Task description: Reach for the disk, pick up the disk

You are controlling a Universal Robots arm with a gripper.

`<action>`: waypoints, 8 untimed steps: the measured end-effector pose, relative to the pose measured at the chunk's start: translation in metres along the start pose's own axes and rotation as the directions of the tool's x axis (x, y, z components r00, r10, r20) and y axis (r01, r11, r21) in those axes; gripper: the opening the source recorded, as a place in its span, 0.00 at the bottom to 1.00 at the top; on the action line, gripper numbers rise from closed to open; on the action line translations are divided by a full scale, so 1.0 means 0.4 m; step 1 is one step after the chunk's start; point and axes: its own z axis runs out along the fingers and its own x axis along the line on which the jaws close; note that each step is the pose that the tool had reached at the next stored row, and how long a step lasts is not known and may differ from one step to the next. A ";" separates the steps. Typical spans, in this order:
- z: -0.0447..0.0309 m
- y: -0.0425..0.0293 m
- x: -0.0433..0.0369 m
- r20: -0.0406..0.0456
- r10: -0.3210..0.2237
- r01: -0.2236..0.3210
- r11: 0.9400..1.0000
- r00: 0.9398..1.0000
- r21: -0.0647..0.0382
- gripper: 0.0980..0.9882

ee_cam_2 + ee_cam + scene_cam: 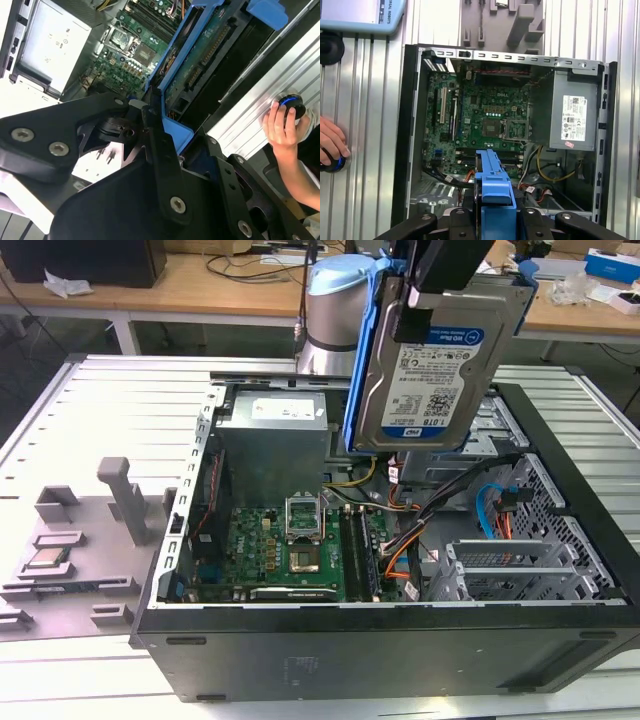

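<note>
The disk, a silver hard drive with a blue-and-white label in blue plastic rails, hangs upright in the air above the back right part of the open computer case. My gripper is shut on its upper edge, black fingers clamped on the blue rail. In the second wrist view the disk's green circuit-board side faces the camera, with the fingers pressed against the rail. In the first wrist view the disk appears edge-on between the gripper's black links.
Inside the case lie the motherboard, a grey power supply and drive cages with orange and blue cables. A small processor chip rests on a grey fixture at the exterior view's left. A person's hand rests on a black-and-blue knob beside the case.
</note>
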 end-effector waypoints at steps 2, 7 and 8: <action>0.000 0.001 0.014 0.000 0.000 0.000 1.000 1.000 0.000 0.31; 0.001 0.002 0.034 0.000 0.000 0.000 1.000 1.000 0.000 0.31; 0.001 0.002 0.040 0.000 0.000 0.000 1.000 1.000 0.000 0.31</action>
